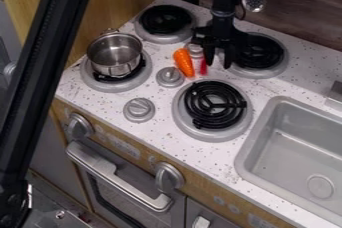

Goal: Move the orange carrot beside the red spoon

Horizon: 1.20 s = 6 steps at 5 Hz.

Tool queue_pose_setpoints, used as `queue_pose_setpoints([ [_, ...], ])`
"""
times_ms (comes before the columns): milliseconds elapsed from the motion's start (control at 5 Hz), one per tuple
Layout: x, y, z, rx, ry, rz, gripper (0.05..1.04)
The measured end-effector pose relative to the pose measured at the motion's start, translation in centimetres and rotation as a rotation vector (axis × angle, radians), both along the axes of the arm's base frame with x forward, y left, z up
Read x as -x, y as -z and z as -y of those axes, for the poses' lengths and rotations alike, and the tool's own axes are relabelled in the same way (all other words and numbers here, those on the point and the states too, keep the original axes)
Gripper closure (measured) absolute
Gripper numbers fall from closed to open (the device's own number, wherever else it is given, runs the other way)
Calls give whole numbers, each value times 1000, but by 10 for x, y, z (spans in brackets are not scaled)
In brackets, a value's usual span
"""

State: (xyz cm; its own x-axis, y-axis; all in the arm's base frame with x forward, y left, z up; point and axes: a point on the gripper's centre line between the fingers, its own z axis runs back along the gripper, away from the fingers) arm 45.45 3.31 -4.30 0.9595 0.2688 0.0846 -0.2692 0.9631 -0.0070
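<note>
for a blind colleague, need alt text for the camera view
Orange carrot lying beside the red spoon on a speckled white counter, a black gripper hanging open at their right. A metal pot sits on the leftmost burner; a grey sink is at right.

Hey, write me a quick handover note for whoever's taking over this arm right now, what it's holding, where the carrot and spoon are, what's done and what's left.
Tool: open and empty, low over the counter by the red spoon.
Carrot: on the counter among the burners, close beside the spoon, on its image-left side.
Done: carrot and spoon lie side by side, so the placement looks met.
Left: probably just lifting the tool clear without nudging the spoon.
</note>
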Motion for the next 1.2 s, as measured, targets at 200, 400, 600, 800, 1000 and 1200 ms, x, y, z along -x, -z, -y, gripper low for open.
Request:
queue_pose_setpoints([
  [200,9,9,4,6,14,-27,915],
  [400,11,7,5,5,28,-23,1024],
  [600,11,4,4,-3,35,-19,1009],
  [800,4,-3,1,-21,41,-2,869],
  [1000,-10,-18,-6,-29,30,42,619],
  [1200,-19,-19,-10,-31,32,45,300],
])
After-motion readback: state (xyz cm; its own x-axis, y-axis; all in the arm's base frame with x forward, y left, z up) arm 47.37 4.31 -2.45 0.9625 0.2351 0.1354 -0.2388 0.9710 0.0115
